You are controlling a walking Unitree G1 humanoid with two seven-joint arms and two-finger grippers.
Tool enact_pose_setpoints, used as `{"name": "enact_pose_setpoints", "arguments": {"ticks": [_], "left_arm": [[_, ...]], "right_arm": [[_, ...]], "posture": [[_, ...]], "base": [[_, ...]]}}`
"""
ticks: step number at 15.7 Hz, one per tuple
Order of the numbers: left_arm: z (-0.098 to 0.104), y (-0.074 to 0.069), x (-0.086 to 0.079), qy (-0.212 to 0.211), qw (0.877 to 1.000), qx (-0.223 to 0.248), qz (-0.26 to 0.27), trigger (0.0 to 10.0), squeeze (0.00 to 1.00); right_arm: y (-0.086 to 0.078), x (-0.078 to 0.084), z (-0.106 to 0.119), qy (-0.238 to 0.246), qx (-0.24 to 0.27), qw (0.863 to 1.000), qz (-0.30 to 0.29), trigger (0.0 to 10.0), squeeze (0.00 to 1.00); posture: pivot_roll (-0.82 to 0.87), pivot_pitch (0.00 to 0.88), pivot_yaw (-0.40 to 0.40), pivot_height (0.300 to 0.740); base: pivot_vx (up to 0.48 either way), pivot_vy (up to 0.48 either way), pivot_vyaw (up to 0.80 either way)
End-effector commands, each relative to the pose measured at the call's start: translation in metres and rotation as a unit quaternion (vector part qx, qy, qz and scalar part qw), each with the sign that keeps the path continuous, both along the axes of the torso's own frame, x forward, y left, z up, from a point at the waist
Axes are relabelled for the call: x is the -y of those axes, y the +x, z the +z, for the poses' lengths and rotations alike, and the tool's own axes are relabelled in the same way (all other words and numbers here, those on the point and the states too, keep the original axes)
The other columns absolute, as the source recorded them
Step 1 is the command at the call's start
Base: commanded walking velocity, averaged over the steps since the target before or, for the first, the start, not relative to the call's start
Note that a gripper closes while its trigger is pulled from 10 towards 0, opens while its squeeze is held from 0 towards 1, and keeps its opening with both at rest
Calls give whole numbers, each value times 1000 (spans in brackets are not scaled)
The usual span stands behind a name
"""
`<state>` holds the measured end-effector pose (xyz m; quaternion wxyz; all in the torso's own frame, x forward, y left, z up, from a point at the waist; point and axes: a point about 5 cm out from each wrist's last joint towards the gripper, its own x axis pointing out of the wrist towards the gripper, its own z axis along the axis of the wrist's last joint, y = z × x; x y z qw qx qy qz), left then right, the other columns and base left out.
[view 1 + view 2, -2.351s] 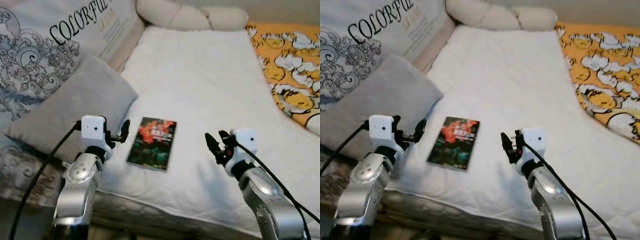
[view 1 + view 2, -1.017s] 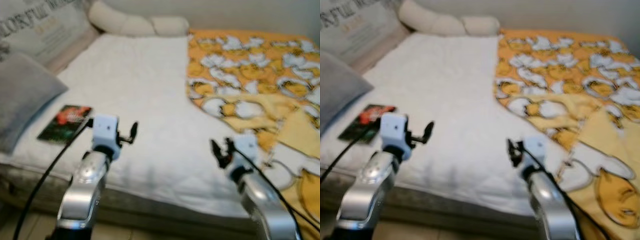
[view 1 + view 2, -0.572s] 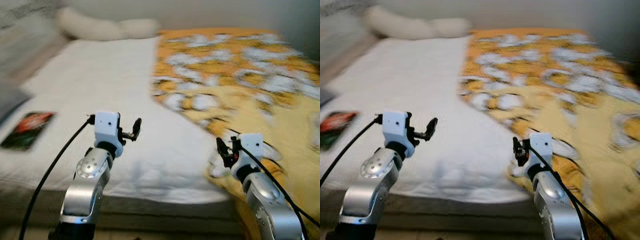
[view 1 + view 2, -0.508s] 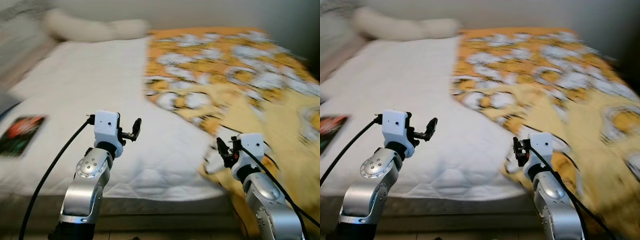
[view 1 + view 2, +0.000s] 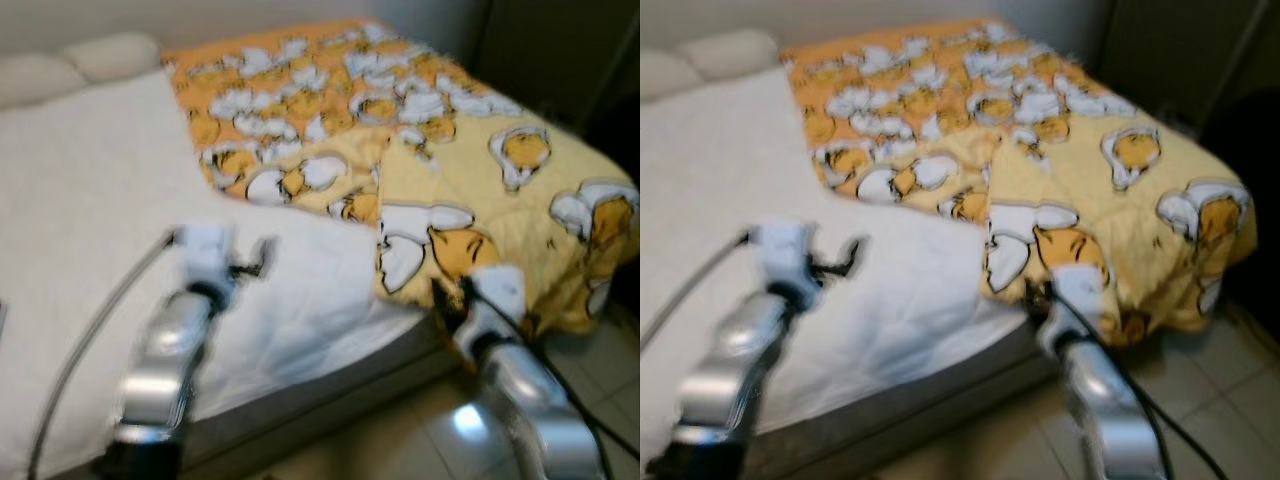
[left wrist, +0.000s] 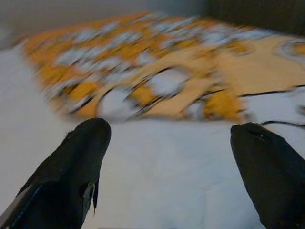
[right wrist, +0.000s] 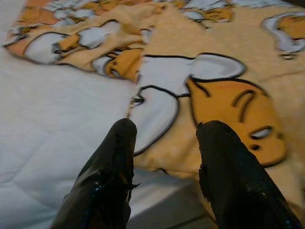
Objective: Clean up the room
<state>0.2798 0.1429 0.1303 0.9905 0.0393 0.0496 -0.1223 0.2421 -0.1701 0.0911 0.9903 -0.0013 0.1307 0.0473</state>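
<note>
Nearest the camera, two silver arms reach forward over the near edge of a bed [image 5: 330, 375]. The left tool [image 6: 171, 162] hovers over the white mattress cover [image 5: 90, 220], its two black fingers [image 6: 78, 162] spread wide with nothing between them. The right tool [image 7: 164, 157] hangs at the near right corner, just above the hanging edge of a yellow blanket [image 5: 480, 190]; its fingers are also parted and empty. Below that corner lies pale tiled floor [image 5: 400, 440].

The blanket, printed with white and orange cartoon figures, covers the right and far part of the bed. Its near edge is rumpled and folded back, and it droops off the right side. The head views are blurred, so finer creases are hard to judge. At the far left, cream pillows [image 5: 70, 65] line the head of the bed, with a dark wardrobe-like shape [image 5: 560, 60] at far right.

The step in hand looks like straightening the blanket. It would go best if the right tool settles on the loose near edge and pinches one layer of fabric, well clear of the mattress cover, before any pull leftward.
</note>
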Motion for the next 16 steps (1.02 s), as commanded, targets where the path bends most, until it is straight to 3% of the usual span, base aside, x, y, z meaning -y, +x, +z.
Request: {"name": "enact_pose_setpoints", "arguments": {"ticks": [1, 4, 7, 12, 16], "left_arm": [[0, -2, -6, 16, 1000, 4, 5, 10000, 847], [-5, -6, -11, -14, 1000, -8, 20, 10000, 824], [-8, -10, -12, 13, 1000, -2, 7, 10000, 824], [-6, -16, -5, 7, 1000, 9, -20, 10000, 835], [-7, -18, -3, 8, 999, 8, -33, 10000, 835]], "right_arm": [[3, -6, 6, 6, 9, 1000, 4, 10000, 0], [3, -3, 8, 4, 18, 1000, 2, 10000, 0], [3, 0, 6, -16, 17, 1000, 7, 10000, 0], [7, 3, 5, -12, 10, 1000, 12, 10000, 0], [7, 0, 6, -16, 12, 1000, 23, 10000, 0]], "posture": [[-28, 0, 62, 740], [-31, 0, 54, 740], [-25, 0, 39, 740], [-15, 0, 25, 740], [-15, 0, 30, 740]], "base": [[0, -480, 0], [0, -246, 0], [0, 0, 0], [0, 0, -538], [128, 0, 0]]}}
